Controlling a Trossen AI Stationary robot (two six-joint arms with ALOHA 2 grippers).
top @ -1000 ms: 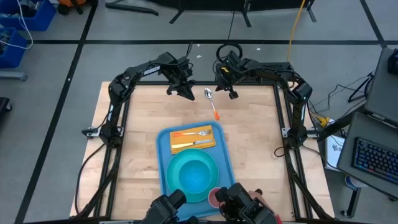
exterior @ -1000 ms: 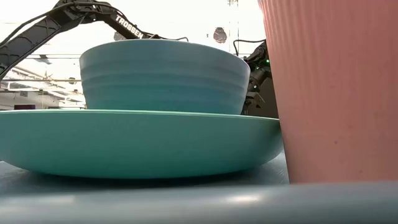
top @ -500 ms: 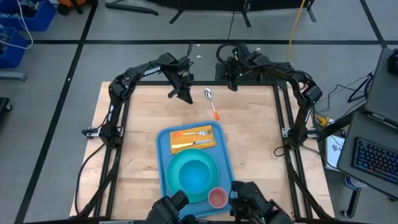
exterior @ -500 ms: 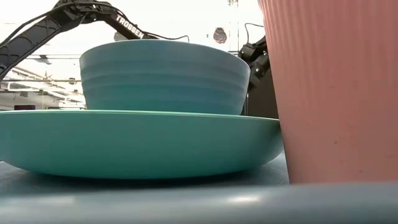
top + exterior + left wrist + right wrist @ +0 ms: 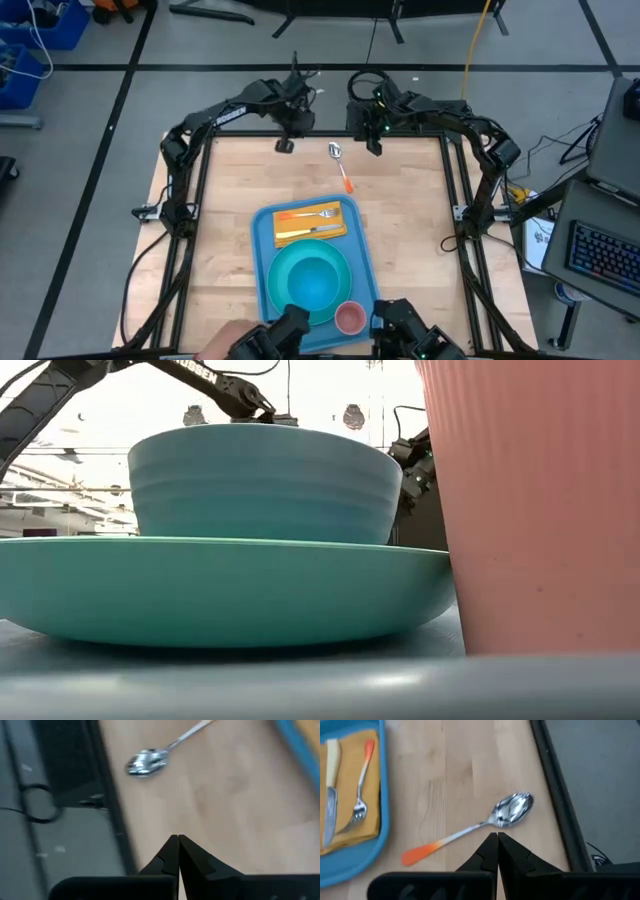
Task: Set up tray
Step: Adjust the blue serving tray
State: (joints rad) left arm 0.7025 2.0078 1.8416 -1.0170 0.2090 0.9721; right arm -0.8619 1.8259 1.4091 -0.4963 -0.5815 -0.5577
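The light-blue tray [image 5: 265, 262] lies near the table's near edge. It carries a yellow napkin [image 5: 310, 224] with a fork and a knife, a turquoise plate [image 5: 220, 588] with a bowl [image 5: 265, 485] on it, and a pink cup [image 5: 349, 318]. A spoon [image 5: 341, 165] with an orange handle lies flat on the bare wood beyond the tray. My left gripper [image 5: 177, 840] is shut, at the far edge to the left of the spoon's bowl [image 5: 146, 762]. My right gripper [image 5: 497, 837] is shut above the spoon [image 5: 470, 832], to its right. Neither touches anything.
The table's dark frame [image 5: 555, 800] runs close behind the spoon. Bare wood lies left and right of the tray [image 5: 350, 865]. A person's hand [image 5: 225, 335] shows at the near edge by the camera mounts. The cup [image 5: 540, 500] fills the right of the low view.
My left gripper has come down and drawn back toward the table's far edge. My right gripper has stayed in almost the same place. The spoon and the things on the tray have stayed where they were.
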